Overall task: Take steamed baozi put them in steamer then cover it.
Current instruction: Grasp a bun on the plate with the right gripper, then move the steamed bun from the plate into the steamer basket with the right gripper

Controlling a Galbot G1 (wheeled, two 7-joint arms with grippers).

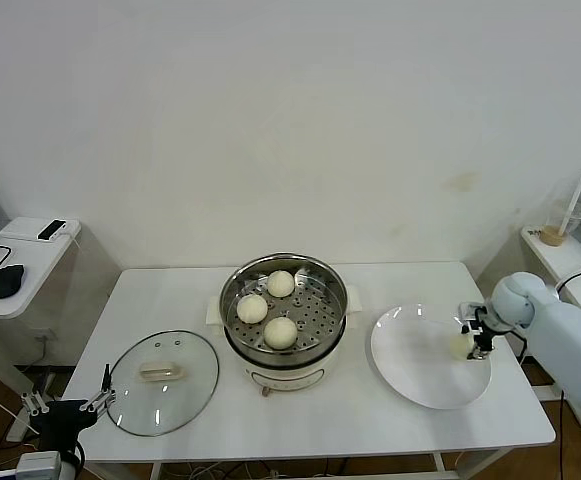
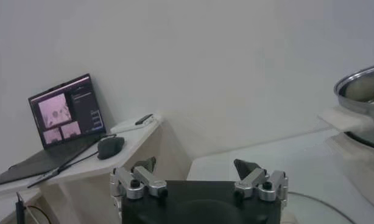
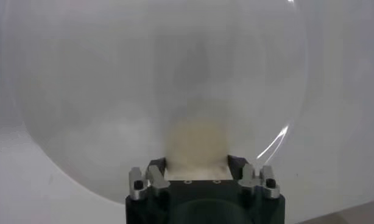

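Three cream-white baozi (image 1: 280, 331) lie on the perforated tray of the steel steamer (image 1: 238, 291) at the table's middle. A fourth baozi (image 1: 461, 344) sits at the right side of the white plate (image 1: 410, 360), between the fingers of my right gripper (image 1: 467, 343). In the right wrist view the gripper (image 3: 196, 164) is closing on that baozi (image 3: 196, 146), over the plate (image 3: 114, 91). The glass cover (image 1: 162, 381) with its cream handle lies flat at the table's left front. My left gripper (image 1: 70, 404) hangs open and empty off the table's left front corner; it also shows in the left wrist view (image 2: 196, 168).
A side table with a black mouse (image 1: 5, 281) and a laptop (image 2: 59, 125) stands at the left. A cup with a straw (image 1: 565, 222) stands on a shelf at the right. The steamer's rim (image 2: 357, 91) shows in the left wrist view.
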